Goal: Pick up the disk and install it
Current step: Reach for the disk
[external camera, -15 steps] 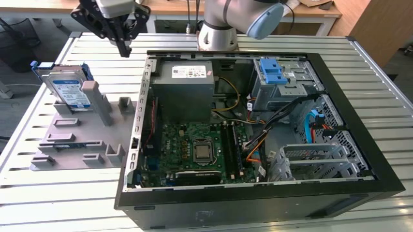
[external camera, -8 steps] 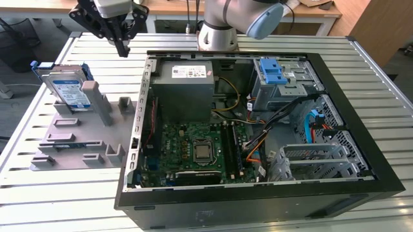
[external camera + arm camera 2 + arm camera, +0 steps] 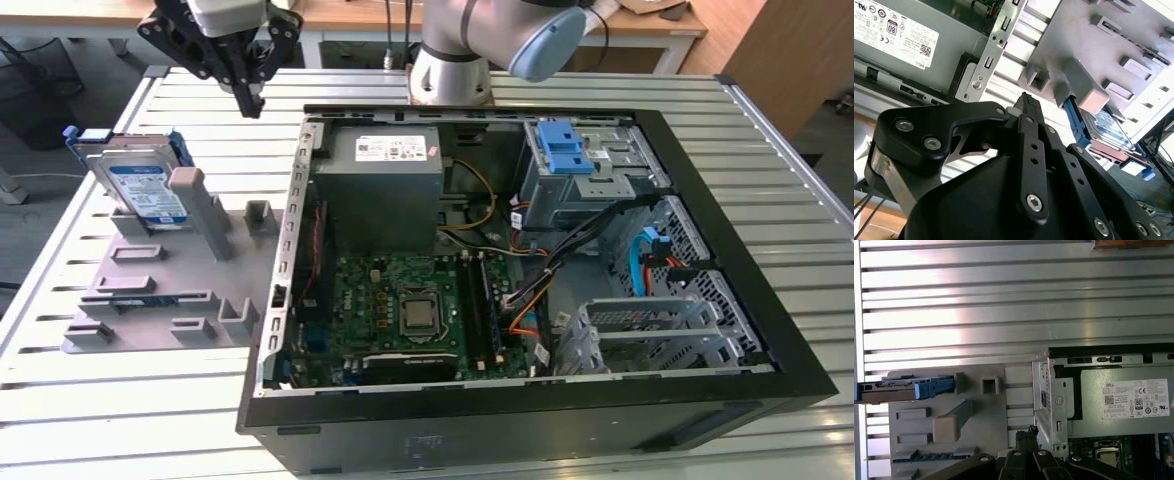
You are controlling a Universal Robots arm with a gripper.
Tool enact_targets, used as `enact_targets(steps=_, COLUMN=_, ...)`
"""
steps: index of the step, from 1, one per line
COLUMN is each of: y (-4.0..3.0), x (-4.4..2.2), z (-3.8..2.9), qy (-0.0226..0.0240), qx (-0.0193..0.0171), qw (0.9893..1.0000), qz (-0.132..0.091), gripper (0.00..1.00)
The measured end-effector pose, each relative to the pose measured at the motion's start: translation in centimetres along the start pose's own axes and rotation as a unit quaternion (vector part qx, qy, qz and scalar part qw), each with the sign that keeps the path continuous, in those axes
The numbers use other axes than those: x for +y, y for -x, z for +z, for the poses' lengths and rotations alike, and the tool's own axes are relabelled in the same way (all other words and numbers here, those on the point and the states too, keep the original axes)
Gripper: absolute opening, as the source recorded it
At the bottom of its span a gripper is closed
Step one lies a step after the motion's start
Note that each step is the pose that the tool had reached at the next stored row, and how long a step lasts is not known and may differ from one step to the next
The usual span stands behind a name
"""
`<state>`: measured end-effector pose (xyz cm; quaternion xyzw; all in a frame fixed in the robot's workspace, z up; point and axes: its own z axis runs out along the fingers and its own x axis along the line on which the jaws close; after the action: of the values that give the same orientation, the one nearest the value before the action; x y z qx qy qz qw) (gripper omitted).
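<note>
Exterior view: gripper [image 3: 250,102], fingers pressed together w/ nothing held, hangs over grey rack [image 3: 160,300] w/ disk [image 3: 144,188] upright in it.

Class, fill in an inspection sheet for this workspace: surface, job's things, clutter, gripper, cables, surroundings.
Surface: slatted metal table.
Job's things: the disk stands on edge in the grey holder, not gripped; the open computer case lies beside the holder.
Clutter: nothing seen.
Gripper: the gripper is shut and empty, above the gap between holder and case, apart from the disk.
Cables: black, orange and blue cables run inside the case.
Surroundings: wooden desk behind the table.
</note>
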<state>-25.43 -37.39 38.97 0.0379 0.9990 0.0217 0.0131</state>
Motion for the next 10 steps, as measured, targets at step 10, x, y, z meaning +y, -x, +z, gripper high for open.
enact_targets(steps=10, y=-0.69, x=0.03, z=0.02, qy=0.0000, qx=0.0000, qw=1.0000, qz=0.000, gripper=0.11)
